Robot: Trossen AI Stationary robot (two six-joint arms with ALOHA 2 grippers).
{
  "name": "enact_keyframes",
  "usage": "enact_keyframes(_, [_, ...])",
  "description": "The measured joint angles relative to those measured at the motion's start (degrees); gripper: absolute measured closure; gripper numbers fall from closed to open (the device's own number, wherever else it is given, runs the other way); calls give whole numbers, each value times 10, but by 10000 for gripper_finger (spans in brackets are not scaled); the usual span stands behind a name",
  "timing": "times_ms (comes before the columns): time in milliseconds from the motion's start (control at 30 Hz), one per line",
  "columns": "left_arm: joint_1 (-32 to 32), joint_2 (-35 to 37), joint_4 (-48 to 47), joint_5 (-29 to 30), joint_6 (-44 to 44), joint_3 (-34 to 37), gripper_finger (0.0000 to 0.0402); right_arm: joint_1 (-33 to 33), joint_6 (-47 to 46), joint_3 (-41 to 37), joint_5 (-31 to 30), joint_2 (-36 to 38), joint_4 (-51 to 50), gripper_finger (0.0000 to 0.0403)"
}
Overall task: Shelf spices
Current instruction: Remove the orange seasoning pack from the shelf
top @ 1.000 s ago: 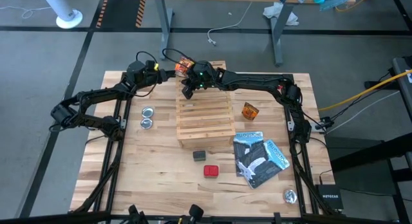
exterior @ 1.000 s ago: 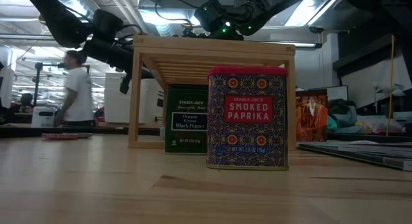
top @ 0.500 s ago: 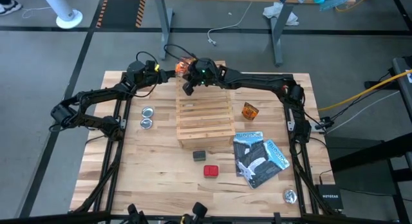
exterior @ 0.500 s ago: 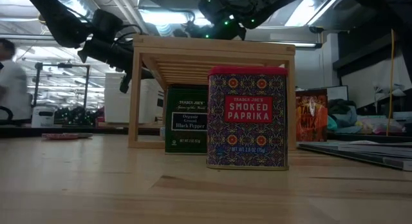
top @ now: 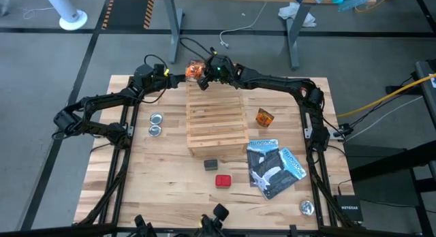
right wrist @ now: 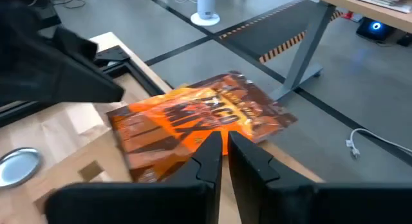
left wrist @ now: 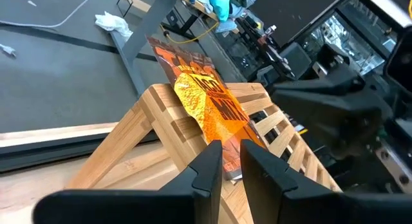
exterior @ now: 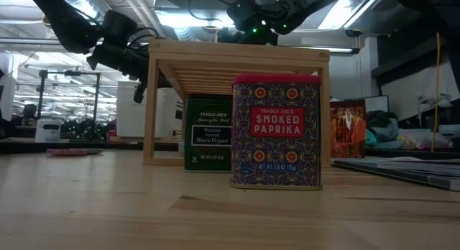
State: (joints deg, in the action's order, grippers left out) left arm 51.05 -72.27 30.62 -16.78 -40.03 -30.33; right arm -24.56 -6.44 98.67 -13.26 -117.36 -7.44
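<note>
A pale butcher-block worktop (top: 150, 176) stands on grey floor, a workshop behind. The light wooden slatted shelf (top: 216, 124) sits mid-worktop. At its far left corner both grippers pinch one orange crinkly packet (top: 195, 69) — the left gripper (left wrist: 230, 161) by one edge, the right gripper (right wrist: 223, 145) by the opposite edge. Near the shelf's front stand a dark grey box (top: 210, 165) and a red paprika box (top: 223, 180); right of it, another orange packet (top: 264, 117) and blue-and-black booklets (top: 274, 167); left, two round silver tins (top: 156, 124).
</note>
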Motion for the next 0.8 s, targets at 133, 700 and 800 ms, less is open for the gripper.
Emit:
enact_keyframes(133, [0, 0, 1, 0, 0, 0, 353, -11, -3, 0, 19, -4, 3, 370])
enact_keyframes(700, [0, 0, 0, -1, -4, 0, 353, -14, -24, 1, 92, -62, 69, 370])
enact_keyframes(800, [0, 0, -1, -12, 15, 0, 353, -14, -24, 1, 103, -63, 73, 370])
